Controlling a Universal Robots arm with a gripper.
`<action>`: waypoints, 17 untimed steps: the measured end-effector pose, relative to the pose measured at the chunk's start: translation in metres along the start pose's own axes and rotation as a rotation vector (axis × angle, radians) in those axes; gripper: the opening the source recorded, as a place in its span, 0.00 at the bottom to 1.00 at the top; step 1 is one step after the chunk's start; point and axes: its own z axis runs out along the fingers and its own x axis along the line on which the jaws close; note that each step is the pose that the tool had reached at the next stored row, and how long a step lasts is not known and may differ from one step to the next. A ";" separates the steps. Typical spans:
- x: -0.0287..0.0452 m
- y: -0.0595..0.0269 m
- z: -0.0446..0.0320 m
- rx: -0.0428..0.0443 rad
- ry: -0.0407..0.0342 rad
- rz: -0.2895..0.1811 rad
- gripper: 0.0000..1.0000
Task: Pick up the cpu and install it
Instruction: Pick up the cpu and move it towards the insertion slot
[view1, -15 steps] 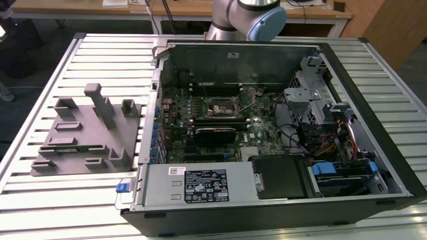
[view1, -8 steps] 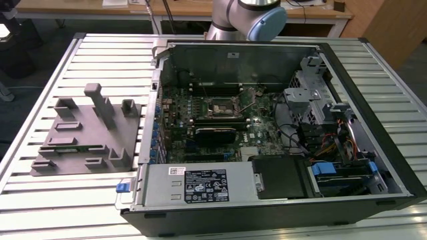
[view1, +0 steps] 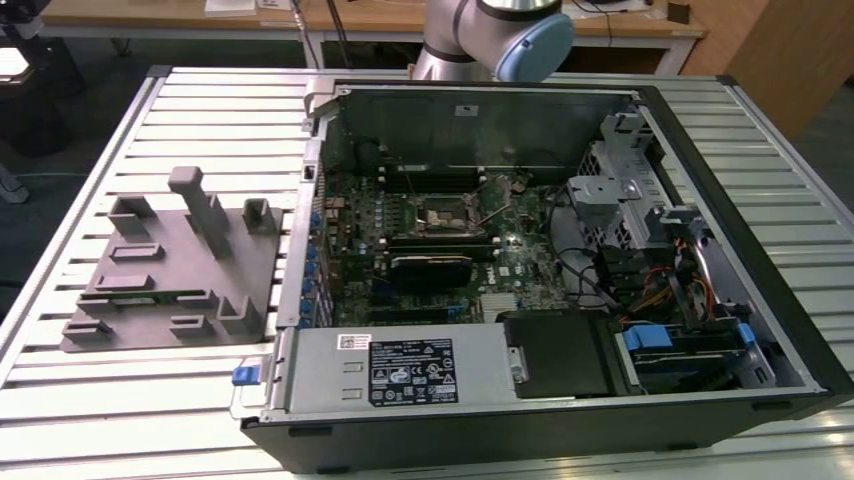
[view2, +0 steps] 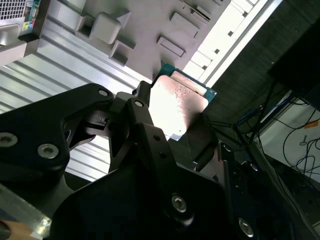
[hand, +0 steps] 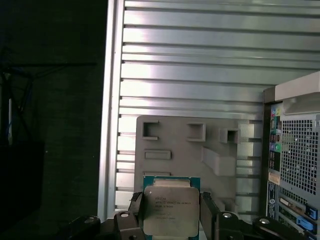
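In both wrist views my gripper (hand: 172, 202) is shut on the cpu (hand: 170, 212), a small square chip with a pale metal top and a green rim. The black fingers (hand: 207, 212) press on two opposite edges of it. In the second wrist view the cpu (view2: 175, 100) catches bright light between the fingers (view2: 200, 132) of the gripper (view2: 172, 112). The chip hangs well above the slatted table, over the edge of the grey slotted block (hand: 190, 150). The motherboard's square socket (view1: 441, 213) lies open inside the computer case (view1: 747, 250).
The grey slotted block (view1: 160, 270) sits on the slatted metal table (view1: 200, 100) at the exterior view's left of the case. The robot arm (view1: 494, 35) rises behind the case. The case's rear panel (hand: 295, 165) shows beside the block. Past the table edge lies dark floor with cables (view2: 295, 145).
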 end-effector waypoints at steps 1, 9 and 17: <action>-0.0008 0.0000 0.0000 0.0000 0.0000 0.000 0.54; -0.0071 -0.0002 -0.0001 0.0000 0.0000 0.000 0.54; -0.0132 -0.0003 -0.0001 0.0000 0.0000 0.000 0.54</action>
